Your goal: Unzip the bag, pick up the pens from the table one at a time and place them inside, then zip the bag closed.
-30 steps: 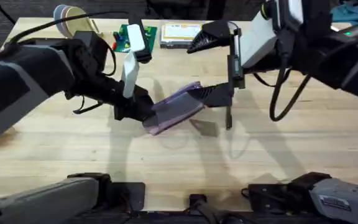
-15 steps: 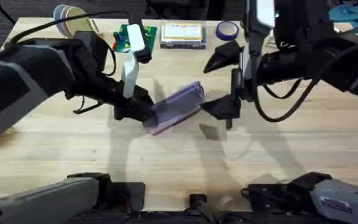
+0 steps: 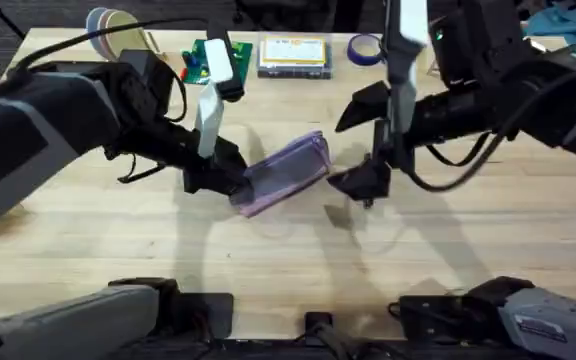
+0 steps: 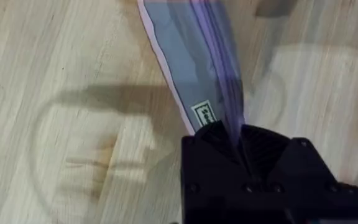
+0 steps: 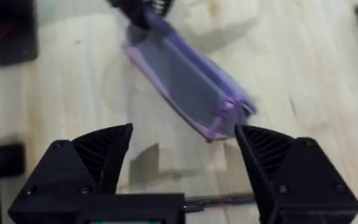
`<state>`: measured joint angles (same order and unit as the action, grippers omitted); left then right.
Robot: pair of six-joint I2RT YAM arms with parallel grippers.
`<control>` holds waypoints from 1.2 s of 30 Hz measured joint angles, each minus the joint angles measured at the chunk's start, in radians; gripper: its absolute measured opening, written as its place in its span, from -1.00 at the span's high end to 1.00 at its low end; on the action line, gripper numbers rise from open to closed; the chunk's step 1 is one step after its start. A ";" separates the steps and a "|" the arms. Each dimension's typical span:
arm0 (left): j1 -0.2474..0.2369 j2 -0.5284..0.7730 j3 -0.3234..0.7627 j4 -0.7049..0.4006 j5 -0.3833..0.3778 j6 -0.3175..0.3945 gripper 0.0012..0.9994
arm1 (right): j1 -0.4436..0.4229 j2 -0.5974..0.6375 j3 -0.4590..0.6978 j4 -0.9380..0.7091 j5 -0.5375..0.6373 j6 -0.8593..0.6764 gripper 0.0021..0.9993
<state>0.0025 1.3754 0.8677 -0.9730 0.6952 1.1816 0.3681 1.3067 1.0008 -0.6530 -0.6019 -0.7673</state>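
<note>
The lavender bag point(image 3: 286, 168) is held slanted above the table point(image 3: 468, 260) at mid-table. My left gripper point(image 3: 226, 182) is shut on its lower-left end; in the left wrist view the bag point(image 4: 194, 56) runs straight out from between the clamped fingers point(image 4: 216, 140). My right gripper point(image 3: 340, 152) stands open just off the bag's right end, without touching it. In the right wrist view the bag point(image 5: 179, 81) lies ahead of the wide-open fingers point(image 5: 104, 146), its zipper pull point(image 5: 225, 111) at the nearer end. A dark pen lies on the table under my right gripper.
Along the far edge stand a flat clear box with a yellow label point(image 3: 293, 55), a purple tape roll point(image 3: 366, 47), a green board point(image 3: 200, 60) and a set of pale round plates point(image 3: 118, 25). Bare wood spreads in front of the bag.
My right gripper has drawn back from the bag's right end, toward the right and the front, staying open. The left gripper and the bag have not moved.
</note>
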 joint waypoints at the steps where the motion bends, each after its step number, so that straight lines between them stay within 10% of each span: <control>1: 0.000 0.000 0.000 0.000 0.000 0.000 0.92 | 0.000 0.000 0.000 0.023 0.023 0.044 -1.00; 16: 0.000 0.000 0.000 0.000 0.000 0.000 0.92 | -0.001 0.000 0.001 0.097 0.213 0.845 -1.00; 36: 0.000 0.000 0.000 0.000 0.000 0.000 0.92 | 0.108 0.102 0.000 0.172 0.213 0.825 -1.00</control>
<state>0.0025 1.3754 0.8677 -0.9732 0.6952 1.1816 0.4760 1.4086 1.0012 -0.4808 -0.3885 0.0575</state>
